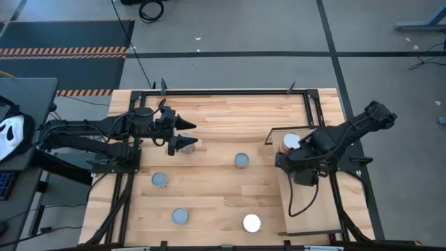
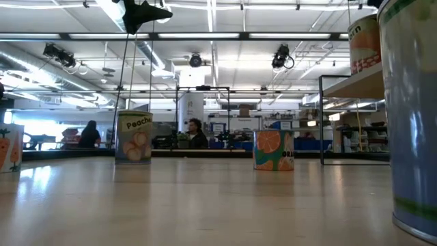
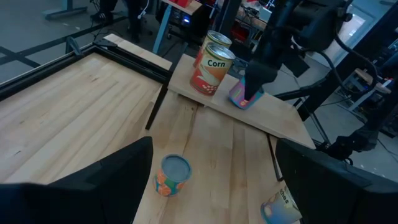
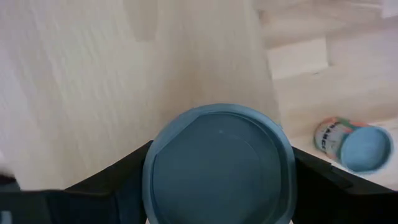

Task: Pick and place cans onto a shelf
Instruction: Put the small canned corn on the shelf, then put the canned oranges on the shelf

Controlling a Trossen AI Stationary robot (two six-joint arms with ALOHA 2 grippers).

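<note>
While the right gripper [image 1: 304,169] hangs over the pale wooden rectangular shelf board w/ thin black metal at the ends, its two dark fingers sit either side of a small round tin w/ a blue-grey lid [image 4: 219,167]; they look closed on it. The right wrist view shows the lid directly under the wrist, pale board behind it. Whether the tin's base touches the board: can't tell.

Judgement on doing this step well: lower straight down, keep the tin upright, let go only once the base is flat on the board, then lift vertically so the fingers don't drag it over.

Edges & room: just beside this gripper, toward the shelf's far corner, stands an orange-and-white corn can [image 1: 290,141], w/ another tin behind it visible only from the left wrist view [image 3: 217,41]. That side is tight. The board's stretch toward the near table edge is bare, so there's open room there. The bare wooden edge runs close on the gripper's table-centre side; best not to set the tin down astride it.

Left gripper [image 1: 187,134] waits well apart, over the slatted wooden tabletop [image 1: 223,115], fingers spread wide, holding nothing. Below and ahead of it sits an orange-sided tin w/ grey lid [image 3: 171,175]. Further tins rest on the tabletop: three grey-topped [image 1: 241,160] [image 1: 159,180] [image 1: 180,216], one shiny white-topped [image 1: 251,223].
</note>
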